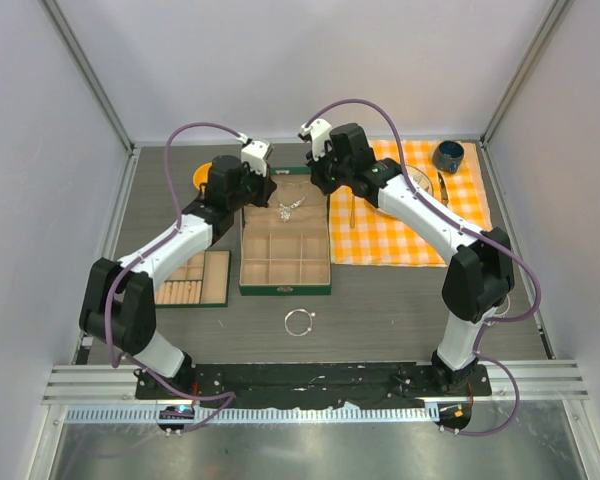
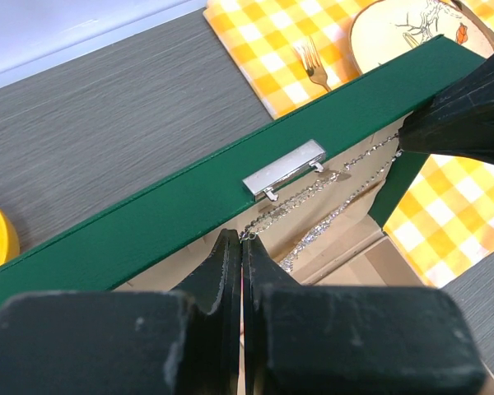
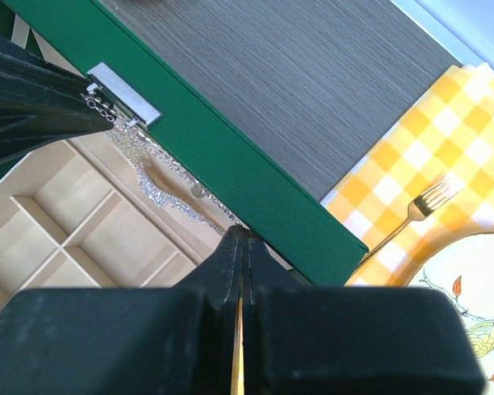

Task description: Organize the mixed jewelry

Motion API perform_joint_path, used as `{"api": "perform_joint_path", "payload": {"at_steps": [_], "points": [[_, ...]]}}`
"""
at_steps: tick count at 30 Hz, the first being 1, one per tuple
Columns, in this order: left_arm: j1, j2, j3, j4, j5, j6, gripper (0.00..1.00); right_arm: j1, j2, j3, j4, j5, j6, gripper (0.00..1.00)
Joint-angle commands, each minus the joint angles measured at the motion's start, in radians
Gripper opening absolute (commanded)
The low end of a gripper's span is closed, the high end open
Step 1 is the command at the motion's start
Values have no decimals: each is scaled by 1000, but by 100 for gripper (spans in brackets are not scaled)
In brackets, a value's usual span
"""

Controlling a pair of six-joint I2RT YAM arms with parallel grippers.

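Observation:
A fine silver chain necklace [image 2: 313, 196] is stretched in front of the upright green lid [image 2: 148, 222] of the open jewelry box [image 1: 285, 262]. My left gripper [image 2: 245, 237] is shut on one end of the chain. My right gripper [image 3: 245, 232] is shut on the other end, just inside the lid's edge. The necklace's sparkly middle [image 3: 158, 191] sags against the beige lining, and shows as a small silver cluster [image 1: 288, 209] from above. A thin silver bangle [image 1: 298, 321] with a tiny charm lies on the table in front of the box.
A silver clasp [image 2: 284, 169] sits on the lid's rim. A second green tray [image 1: 212, 280] holding beige rolls lies left of the box. To the right, a yellow checked cloth [image 1: 410, 225] carries a gold fork [image 3: 420, 206], a plate [image 2: 399, 33] and a dark cup [image 1: 448, 156]. An orange bowl [image 1: 200, 176] stands at the back left.

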Motion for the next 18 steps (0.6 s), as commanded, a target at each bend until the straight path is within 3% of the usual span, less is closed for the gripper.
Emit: {"api": "perform_joint_path", "payload": {"at_steps": [1, 18], "points": [[5, 13, 14, 60, -15, 4, 0, 5, -30, 7, 71, 32, 10, 1], [10, 43, 29, 69, -11, 1, 0, 5, -21, 0, 76, 46, 8, 1]]}}
